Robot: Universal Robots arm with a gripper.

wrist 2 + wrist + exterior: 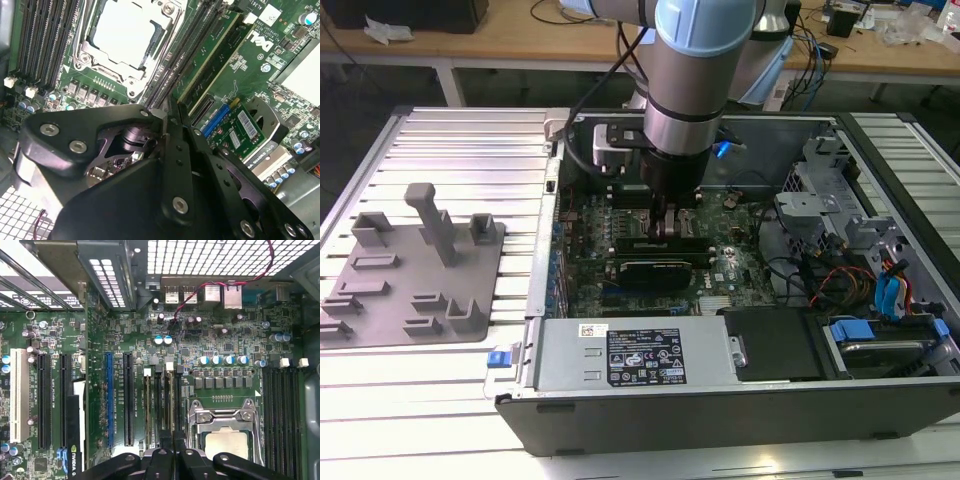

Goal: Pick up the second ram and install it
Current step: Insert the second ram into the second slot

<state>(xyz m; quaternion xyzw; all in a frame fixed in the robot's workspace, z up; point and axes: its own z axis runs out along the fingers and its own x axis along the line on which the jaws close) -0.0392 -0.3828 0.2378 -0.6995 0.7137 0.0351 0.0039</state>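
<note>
The grey tray (420,270) lies outside the computer case (720,425). Beside the CPU socket (125,40) the gripper (169,114) is closed, gripping nothing that I can see. The second ram (210,55), I judge, stands in its slot just beyond it, lengthwise along the socket.

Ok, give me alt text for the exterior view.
The arm reaches down into the open computer case, its gripper low over the motherboard. A grey tray sits on the slatted table at the exterior view's left.
</note>
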